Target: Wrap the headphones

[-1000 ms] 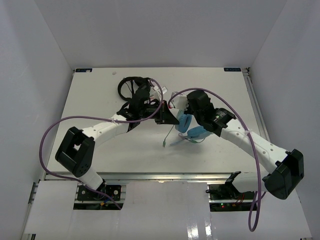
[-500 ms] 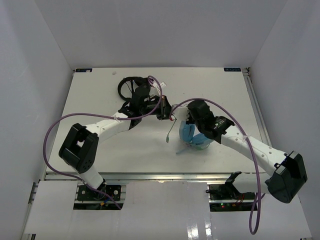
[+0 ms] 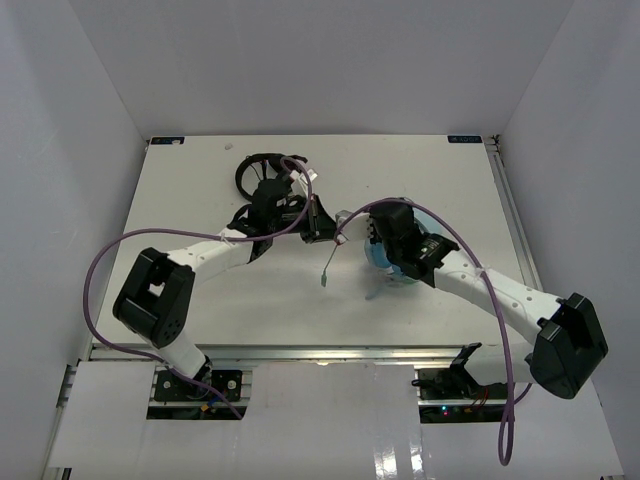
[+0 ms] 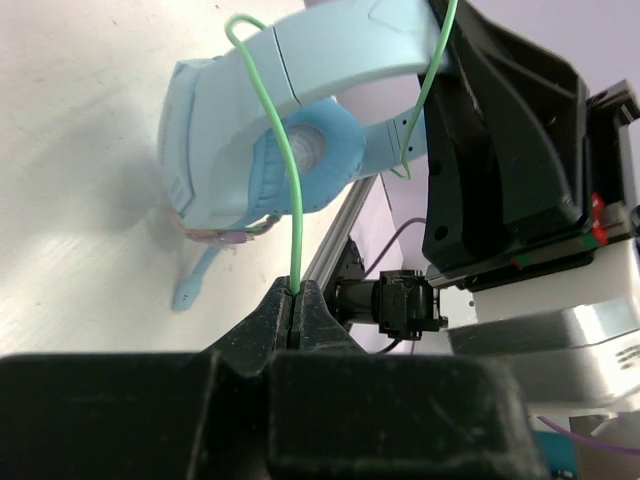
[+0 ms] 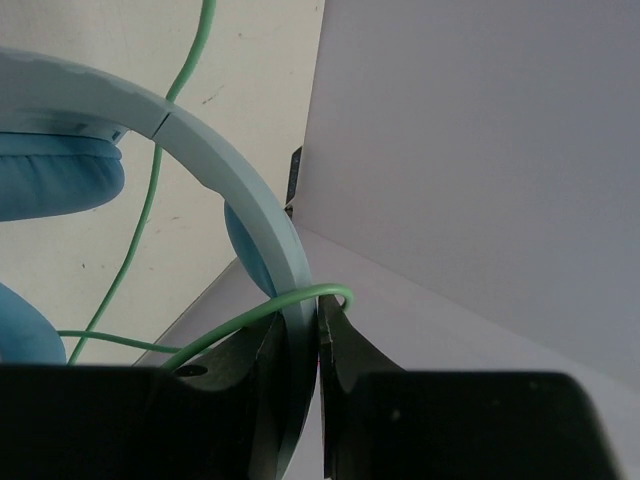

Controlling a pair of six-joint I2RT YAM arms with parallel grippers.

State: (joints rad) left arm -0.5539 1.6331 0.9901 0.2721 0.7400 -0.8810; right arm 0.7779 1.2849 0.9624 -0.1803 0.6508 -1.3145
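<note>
The light blue headphones (image 3: 384, 260) are held up near the table's middle. My right gripper (image 3: 383, 238) is shut on their wide band (image 5: 232, 172), which runs between my jaws (image 5: 305, 326). One padded cup (image 5: 55, 170) shows at the left of the right wrist view. The thin green cable (image 4: 292, 190) loops over the band and runs down into my left gripper (image 4: 294, 293), which is shut on it. In the top view my left gripper (image 3: 322, 224) sits just left of the headphones. The cable's free end (image 3: 326, 279) dangles below it.
Smaller black headphones (image 3: 262, 178) lie at the back of the table behind my left arm. White walls enclose the table on three sides. A metal rail (image 3: 510, 210) runs along the right edge. The right arm's black gripper body (image 4: 505, 150) fills the right of the left wrist view.
</note>
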